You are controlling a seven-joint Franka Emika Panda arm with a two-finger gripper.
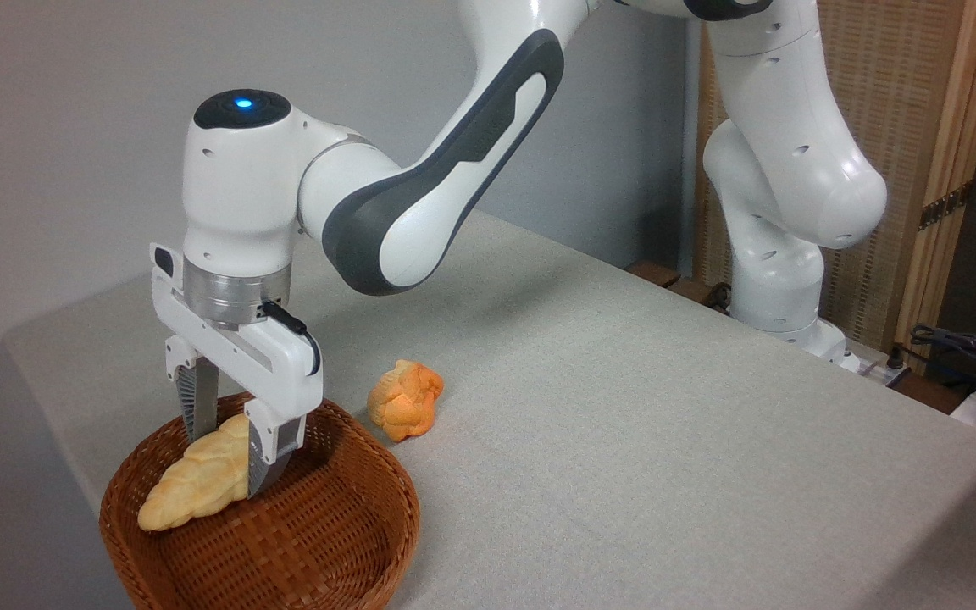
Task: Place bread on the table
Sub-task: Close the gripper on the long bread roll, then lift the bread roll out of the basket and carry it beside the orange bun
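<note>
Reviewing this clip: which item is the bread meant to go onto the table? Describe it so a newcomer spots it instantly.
Start at the round brown wicker basket at the near left corner of the grey cloth-covered table. The long pale golden braided loaf lies tilted inside it, with the white end effector fingers on either side of its upper end. Unlike the small round orange knotted bun on the cloth beside the basket, it is elongated and paler.

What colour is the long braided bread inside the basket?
Pale golden-yellow, seen in the fixed camera view: the bread lies between the claw fingers.

No readable text, label or number anywhere.
</note>
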